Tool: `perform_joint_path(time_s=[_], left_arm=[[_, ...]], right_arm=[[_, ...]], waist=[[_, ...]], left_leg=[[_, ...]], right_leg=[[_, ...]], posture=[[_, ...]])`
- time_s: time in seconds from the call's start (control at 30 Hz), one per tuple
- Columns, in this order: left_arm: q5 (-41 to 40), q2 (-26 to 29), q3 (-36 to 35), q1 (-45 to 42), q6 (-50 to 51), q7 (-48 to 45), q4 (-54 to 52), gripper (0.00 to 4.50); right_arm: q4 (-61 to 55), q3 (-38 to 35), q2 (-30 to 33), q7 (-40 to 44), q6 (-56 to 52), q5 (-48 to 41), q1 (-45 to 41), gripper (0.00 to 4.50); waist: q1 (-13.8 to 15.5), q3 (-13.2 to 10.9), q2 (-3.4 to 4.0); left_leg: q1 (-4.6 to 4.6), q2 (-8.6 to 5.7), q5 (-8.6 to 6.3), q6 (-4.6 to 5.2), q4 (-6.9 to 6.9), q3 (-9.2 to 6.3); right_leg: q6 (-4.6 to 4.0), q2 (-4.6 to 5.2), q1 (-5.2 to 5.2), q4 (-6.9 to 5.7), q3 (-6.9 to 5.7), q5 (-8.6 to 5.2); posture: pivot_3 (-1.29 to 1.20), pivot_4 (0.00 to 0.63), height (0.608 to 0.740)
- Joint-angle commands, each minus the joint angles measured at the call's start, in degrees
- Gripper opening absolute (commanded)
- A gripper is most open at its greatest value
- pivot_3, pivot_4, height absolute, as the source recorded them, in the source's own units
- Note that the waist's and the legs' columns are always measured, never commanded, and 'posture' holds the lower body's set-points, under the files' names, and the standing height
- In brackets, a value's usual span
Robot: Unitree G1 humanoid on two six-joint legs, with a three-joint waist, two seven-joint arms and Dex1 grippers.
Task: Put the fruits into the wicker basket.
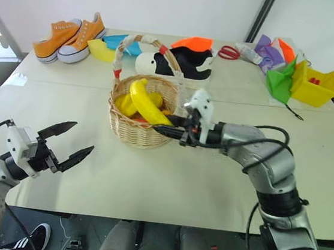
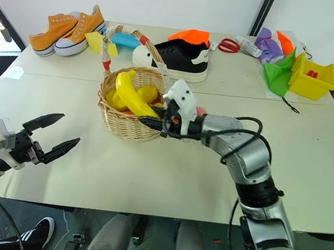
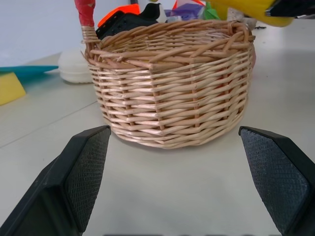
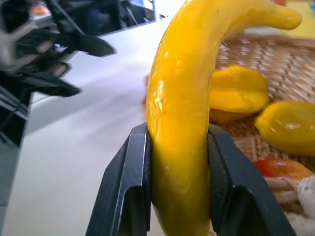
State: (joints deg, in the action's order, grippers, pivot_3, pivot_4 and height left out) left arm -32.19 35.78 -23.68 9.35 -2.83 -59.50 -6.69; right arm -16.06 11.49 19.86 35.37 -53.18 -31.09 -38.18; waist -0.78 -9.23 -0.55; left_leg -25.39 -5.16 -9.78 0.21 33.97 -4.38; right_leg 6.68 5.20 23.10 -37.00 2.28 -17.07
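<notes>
Right wrist view, right hand [image 4: 179,182] gripping banana [image 4: 189,98] over wicker basket [image 1: 136,127], left hand [image 1: 68,144] open.

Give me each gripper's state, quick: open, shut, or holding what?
Left gripper: open, holding nothing, facing the round tan wicker basket.
Right gripper: shut on the curved yellow toy banana, held over the basket's rim.

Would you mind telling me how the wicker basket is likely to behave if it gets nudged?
The wicker basket probably slides rather than tips: it is squat, with a broad base flat on the table. It looks light, so a bump from the banana could shift it. Its tall handle might catch.
</notes>
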Motion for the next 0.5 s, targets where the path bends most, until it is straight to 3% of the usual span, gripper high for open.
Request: perform_joint_path(time_s=[0.03,0.2,0.4,0.43,0.5], left_arm=[[0.1,0.0,-0.2,-0.2,-0.6,0.4,-0.8,4.5],[0.1,-0.1,-0.2,-0.3,-0.6,0.6,-0.9,4.5],[0.4,-0.5,0.1,-0.1,-0.7,1.0,-1.1,4.5],[0.4,-0.5,0.2,-0.1,-0.8,1.0,-1.1,4.5],[0.3,-0.6,0.2,-0.1,-0.6,1.2,-1.3,4.5]], right_arm=[[0.9,-4.3,-5.5,-7.6,-6.5,-1.4,-6.6,1.08],[1.5,-11.6,-11.9,-15.4,-17.0,-4.6,-13.7,1.08],[0.2,-9.8,-12.0,-16.7,-18.1,-3.6,-12.9,1.08],[0.2,-9.7,-12.4,-16.9,-18.1,-3.7,-12.9,1.88],[0.3,-9.9,-13.3,-17.4,-18.8,-4.2,-12.4,2.75]], waist=[[-0.3,0.0,0.01],[-0.4,0.0,0.02],[-0.4,0.0,0.02],[-0.4,0.0,0.02],[-0.6,0.0,0.02]], left_leg=[[-0.01,0.0,0.01,-0.02,0.0,0.01],[0.01,0.05,0.05,-0.08,-0.05,0.01],[0.01,0.03,0.03,-0.1,-0.04,0.03],[0.02,0.03,0.04,-0.11,-0.04,0.03],[0.03,0.04,0.04,-0.11,-0.04,0.03]], right_leg=[[0.01,0.0,0.08,-0.1,0.02,0.0],[0.01,-0.07,0.2,-0.29,0.04,0.01],[0.02,-0.06,0.17,-0.26,0.03,0.02],[0.02,-0.06,0.17,-0.27,0.03,0.02],[0.02,-0.07,0.18,-0.3,0.03,0.02]], posture=[[0.0,0.15,0.74],[0.0,0.15,0.74],[0.0,0.15,0.74],[0.0,0.15,0.74],[0.0,0.15,0.74]])
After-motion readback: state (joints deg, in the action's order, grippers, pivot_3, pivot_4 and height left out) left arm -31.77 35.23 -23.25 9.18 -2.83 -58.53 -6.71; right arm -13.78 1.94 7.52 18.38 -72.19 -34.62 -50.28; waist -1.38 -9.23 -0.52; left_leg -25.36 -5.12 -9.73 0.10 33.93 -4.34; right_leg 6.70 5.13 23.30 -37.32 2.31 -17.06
